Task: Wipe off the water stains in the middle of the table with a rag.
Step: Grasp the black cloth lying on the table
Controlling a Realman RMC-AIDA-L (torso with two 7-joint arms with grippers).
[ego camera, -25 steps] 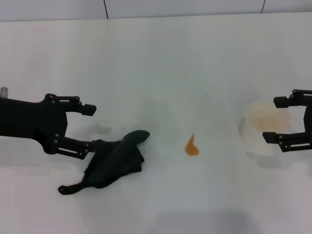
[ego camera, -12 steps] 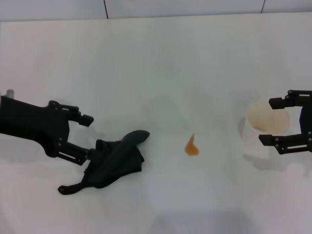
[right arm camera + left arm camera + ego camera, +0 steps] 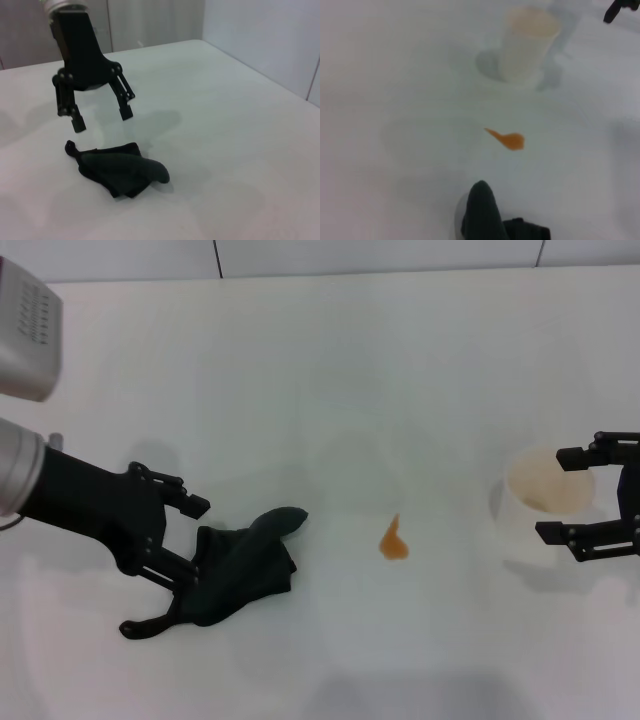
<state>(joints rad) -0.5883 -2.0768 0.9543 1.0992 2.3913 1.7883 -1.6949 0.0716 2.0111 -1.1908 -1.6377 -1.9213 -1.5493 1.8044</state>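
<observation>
Left gripper (image 3: 192, 540) spread wide, low at the rag's (image 3: 240, 565) left edge, gripping nothing. Rag crumpled left of centre on the table (image 3: 330, 360), thin tail trailing toward the near edge. Small orange stain mid-table, bare white between it and the rag. Right gripper (image 3: 575, 494) agape beside the cup (image 3: 540, 502), well apart from the stain.

Crumpled dark rag (image 3: 238, 575) left of a small orange teardrop stain (image 3: 393, 541) on white table (image 3: 330, 370).
</observation>
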